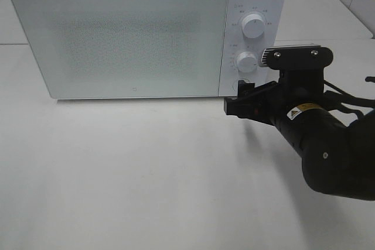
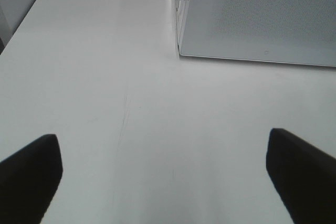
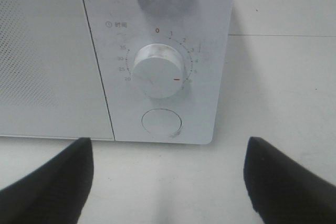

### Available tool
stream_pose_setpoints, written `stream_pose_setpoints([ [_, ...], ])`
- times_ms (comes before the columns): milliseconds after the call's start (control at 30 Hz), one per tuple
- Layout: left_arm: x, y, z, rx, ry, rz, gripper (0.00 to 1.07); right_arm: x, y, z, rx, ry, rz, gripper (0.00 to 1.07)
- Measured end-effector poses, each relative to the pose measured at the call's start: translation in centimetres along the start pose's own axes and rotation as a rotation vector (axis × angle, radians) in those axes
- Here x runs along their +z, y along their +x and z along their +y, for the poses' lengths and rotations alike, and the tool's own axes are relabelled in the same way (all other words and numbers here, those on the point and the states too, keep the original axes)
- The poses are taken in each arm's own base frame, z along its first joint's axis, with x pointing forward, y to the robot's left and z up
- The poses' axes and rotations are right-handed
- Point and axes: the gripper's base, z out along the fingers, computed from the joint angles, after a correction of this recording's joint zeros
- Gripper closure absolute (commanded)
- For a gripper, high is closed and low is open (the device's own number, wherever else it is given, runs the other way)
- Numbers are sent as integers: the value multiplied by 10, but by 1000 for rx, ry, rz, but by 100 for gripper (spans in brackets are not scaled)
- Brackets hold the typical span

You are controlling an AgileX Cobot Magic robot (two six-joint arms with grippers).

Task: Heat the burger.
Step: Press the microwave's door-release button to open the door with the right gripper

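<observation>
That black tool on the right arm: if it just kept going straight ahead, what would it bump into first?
Most likely the front panel of the microwave: the open right tool aims at the round button just under the timer knob. Depth is hard to judge.

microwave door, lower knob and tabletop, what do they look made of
Door: probably glass or glossy plastic, white, smooth, with a fine dotted mesh showing through. Lower knob: likely plastic, pale satin face with faint scuffs. Tabletop: smooth white, maybe laminate; it shows a soft sheen and faint scratches.
</observation>
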Motion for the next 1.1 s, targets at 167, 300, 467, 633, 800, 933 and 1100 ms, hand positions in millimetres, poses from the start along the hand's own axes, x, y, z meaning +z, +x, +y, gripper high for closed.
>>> stream_pose_setpoints([
  [167,0,0,0,0,0,0,9,0,1,1,6,2,2,32],
  [300,0,0,0,0,0,0,9,0,1,1,109,1,2,33],
  [467,0,0,0,0,0,0,9,0,1,1,298,1,2,36],
  [633,0,0,0,0,0,0,9,0,1,1,511,2,3,40],
  [800,0,0,0,0,0,0,9,0,1,2,812,-4,9,50],
  [933,0,0,0,0,0,0,9,0,1,2,1154,-5,11,63],
  [1100,0,0,0,0,0,0,9,0,1,2,1384,-3,12,83],
])
